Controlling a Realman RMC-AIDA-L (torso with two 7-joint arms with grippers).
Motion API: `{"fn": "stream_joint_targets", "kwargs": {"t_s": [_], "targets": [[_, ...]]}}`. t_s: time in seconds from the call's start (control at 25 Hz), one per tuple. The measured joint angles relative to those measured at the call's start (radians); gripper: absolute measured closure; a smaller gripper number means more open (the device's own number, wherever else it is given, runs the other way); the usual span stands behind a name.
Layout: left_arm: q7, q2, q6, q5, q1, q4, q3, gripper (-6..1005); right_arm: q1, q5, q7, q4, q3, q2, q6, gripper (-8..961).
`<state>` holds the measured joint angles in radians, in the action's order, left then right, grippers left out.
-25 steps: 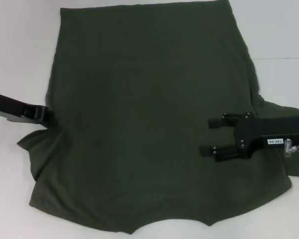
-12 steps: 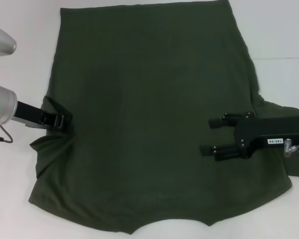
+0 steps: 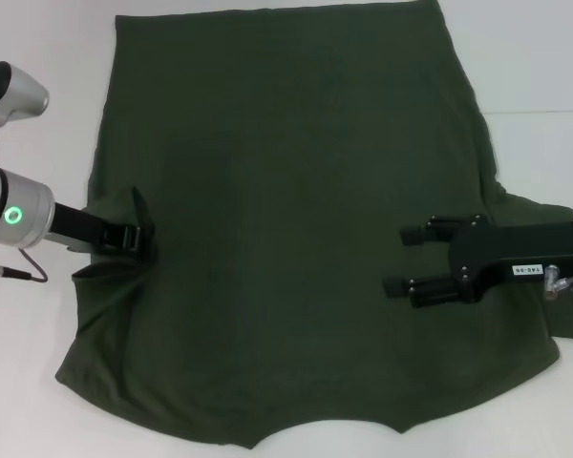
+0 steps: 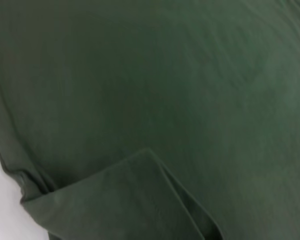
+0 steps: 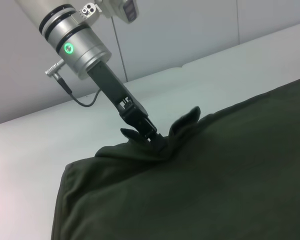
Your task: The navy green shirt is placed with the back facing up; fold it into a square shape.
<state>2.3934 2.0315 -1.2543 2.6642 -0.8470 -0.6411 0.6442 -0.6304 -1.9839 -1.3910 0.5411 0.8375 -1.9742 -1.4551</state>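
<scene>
The navy green shirt (image 3: 286,181) lies spread on the white table, plain side up, and covers most of the head view. My left gripper (image 3: 141,238) is at the shirt's left side, shut on the left sleeve, whose fabric is lifted and drawn inward over the body. In the right wrist view the left gripper (image 5: 156,139) pinches a raised bunch of the shirt (image 5: 215,180). The left wrist view shows mostly shirt (image 4: 190,90) with a folded flap. My right gripper (image 3: 407,260) hovers open over the shirt's right side, holding nothing.
Bare white table (image 3: 38,57) shows to the left and right of the shirt. The right sleeve (image 3: 544,215) spreads out under the right arm. The shirt's neckline edge (image 3: 325,434) lies near the front of the table.
My left gripper has travelled to the right, onto the shirt, dragging the left sleeve inward with it. The right gripper has stayed where it was.
</scene>
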Motion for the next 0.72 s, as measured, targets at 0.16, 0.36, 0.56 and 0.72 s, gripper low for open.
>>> {"fn": "stream_joint_targets", "kwargs": {"t_s": [0.16, 0.36, 0.56, 0.72], "targets": [[0.011, 0.007, 0.010, 0.001, 0.001, 0.000, 0.000, 983, 0.000, 0.000, 0.000, -0.002, 0.000, 0.000, 0.002, 13], [0.041, 0.013, 0.030, -0.002, 0.002, 0.000, -0.002, 946, 0.000, 0.000, 0.003, -0.003, 0.000, 0.000, 0.005, 12], [0.068, 0.024, 0.049, -0.002, 0.003, 0.001, -0.001, 908, 0.000, 0.000, 0.003, -0.004, 0.000, 0.000, 0.006, 12], [0.068, 0.030, 0.053, -0.006, 0.004, -0.006, -0.005, 851, 0.000, -0.001, 0.003, -0.004, 0.000, 0.000, 0.008, 12]]}}
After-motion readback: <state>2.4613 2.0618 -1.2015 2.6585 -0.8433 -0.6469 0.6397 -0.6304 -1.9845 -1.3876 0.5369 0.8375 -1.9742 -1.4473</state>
